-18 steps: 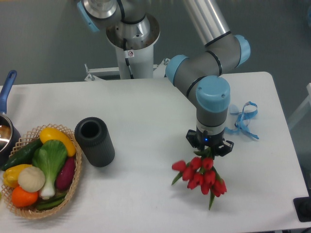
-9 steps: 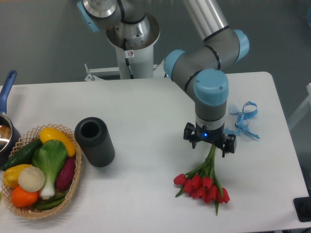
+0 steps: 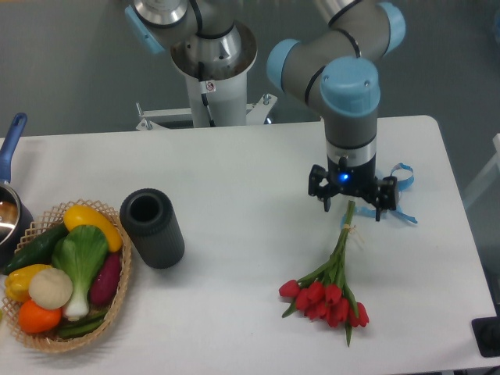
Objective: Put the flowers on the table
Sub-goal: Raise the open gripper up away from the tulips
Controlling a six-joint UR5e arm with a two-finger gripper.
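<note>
1. The table (image 3: 234, 172) fills most of the view, a wide white top with rounded corners under everything else.
2. The robot arm (image 3: 344, 70) reaches in from the back and turns straight down, with its gripper (image 3: 351, 205) pointing at the tabletop.
3. Well off to the left of the view, at the table's edge, sits a wicker basket (image 3: 117, 301) heaped with vegetables: yellow, green, white, orange and purple ones.
4. Between that basket and the gripper, a dark cylinder (image 3: 151, 227) stands with its open mouth facing up and slightly away.
5. The flowers (image 3: 328, 289) lie flat on the table just below the gripper, on the side nearer the camera. The red heads are fanned out at the near end and the green stems run up toward the fingers.
6. The gripper's two fingers are spread wide, one on each side of the stem tips, and they hold nothing. They don't touch the stems.
7. A light-blue ribbon (image 3: 400, 176) lies curled just right of the gripper, partly behind it.
8. A blue handle (image 3: 12, 137) pokes up at the far left edge.
</note>
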